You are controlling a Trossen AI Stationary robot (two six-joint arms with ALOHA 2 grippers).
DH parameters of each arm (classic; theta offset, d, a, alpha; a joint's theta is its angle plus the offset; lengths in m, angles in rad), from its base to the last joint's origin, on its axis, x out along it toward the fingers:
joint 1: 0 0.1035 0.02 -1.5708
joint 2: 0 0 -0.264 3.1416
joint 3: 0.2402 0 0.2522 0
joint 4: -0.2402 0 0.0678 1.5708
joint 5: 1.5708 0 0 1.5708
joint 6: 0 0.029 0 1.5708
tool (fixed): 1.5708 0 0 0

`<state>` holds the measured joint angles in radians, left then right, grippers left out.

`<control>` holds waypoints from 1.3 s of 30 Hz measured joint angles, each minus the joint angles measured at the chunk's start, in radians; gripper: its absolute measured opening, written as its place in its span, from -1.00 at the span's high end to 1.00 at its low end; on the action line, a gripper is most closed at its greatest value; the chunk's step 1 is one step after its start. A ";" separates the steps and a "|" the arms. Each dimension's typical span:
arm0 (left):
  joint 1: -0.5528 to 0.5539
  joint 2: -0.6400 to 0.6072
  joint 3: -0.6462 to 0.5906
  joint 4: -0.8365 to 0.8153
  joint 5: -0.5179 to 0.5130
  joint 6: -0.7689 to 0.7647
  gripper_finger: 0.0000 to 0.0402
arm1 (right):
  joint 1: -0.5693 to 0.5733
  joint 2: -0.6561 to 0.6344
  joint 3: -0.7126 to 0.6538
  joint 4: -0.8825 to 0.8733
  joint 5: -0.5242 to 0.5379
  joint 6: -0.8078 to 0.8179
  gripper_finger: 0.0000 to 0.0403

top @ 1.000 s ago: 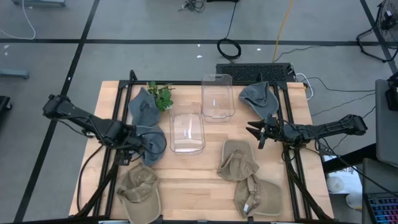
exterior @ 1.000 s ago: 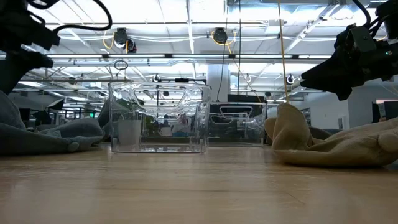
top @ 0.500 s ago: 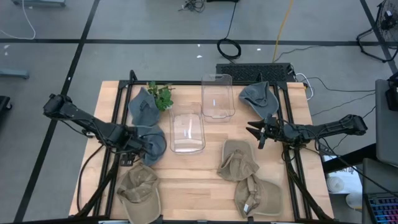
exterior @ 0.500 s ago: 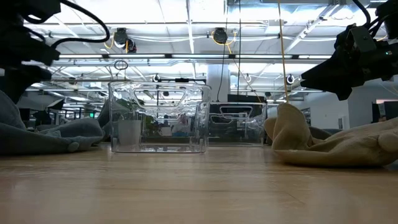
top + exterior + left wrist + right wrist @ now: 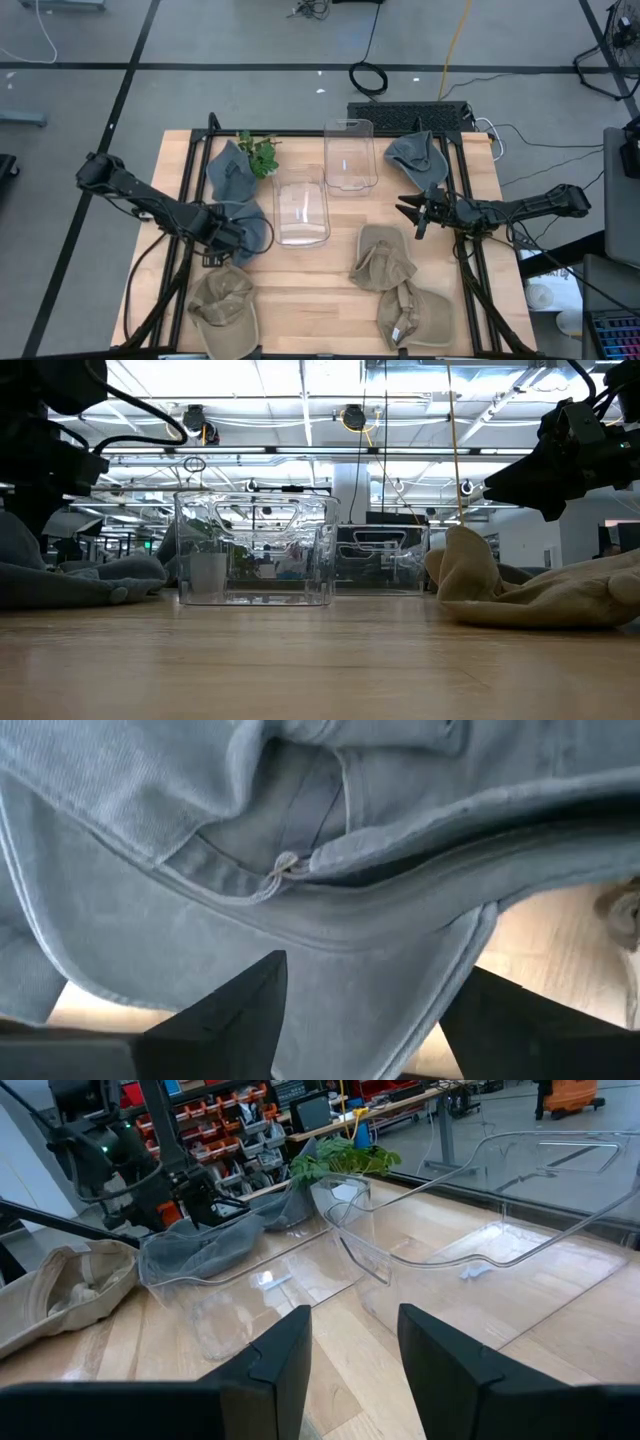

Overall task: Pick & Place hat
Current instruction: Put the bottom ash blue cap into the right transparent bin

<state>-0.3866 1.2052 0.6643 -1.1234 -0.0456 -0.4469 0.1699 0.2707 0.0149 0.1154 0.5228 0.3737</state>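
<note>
None of the hats sits in a clear bin (image 5: 301, 207) yet: the left pincer (image 5: 228, 235), fingers apart, straddles a blue-grey hat's (image 5: 250, 222) brim unclamped, while the right pincer (image 5: 412, 212) hovers part-open, empty.

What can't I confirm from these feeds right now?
- Left gripper grip on the blue-grey hat: high view, arm covers the contact; left wrist view, fingers straddle the brim, contact unclear.
- Left gripper: low view, cut by the picture edge.
- Tan hat: high view, cut by the bottom edge.
</note>
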 joint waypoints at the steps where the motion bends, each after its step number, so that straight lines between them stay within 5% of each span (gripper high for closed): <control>1: 0.000 0.002 0.000 0.005 0.005 0.001 -0.15 | 0.000 0.000 0.000 0.000 0.000 0.000 0.30; 13: 0.001 0.000 0.000 0.025 0.057 0.003 0.91 | 0.000 0.000 0.000 0.000 0.000 0.000 0.30; 21: 0.000 -0.066 0.079 -0.058 0.118 -0.079 0.96 | 0.000 0.000 0.000 0.000 0.000 0.000 0.30; 39: 0.000 -0.161 0.456 -0.358 0.051 -0.126 0.96 | 0.000 0.000 0.000 0.000 0.000 0.000 0.30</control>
<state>-0.3866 1.0439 1.1202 -1.4814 0.0053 -0.5727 0.1700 0.2706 0.0150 0.1154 0.5228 0.3737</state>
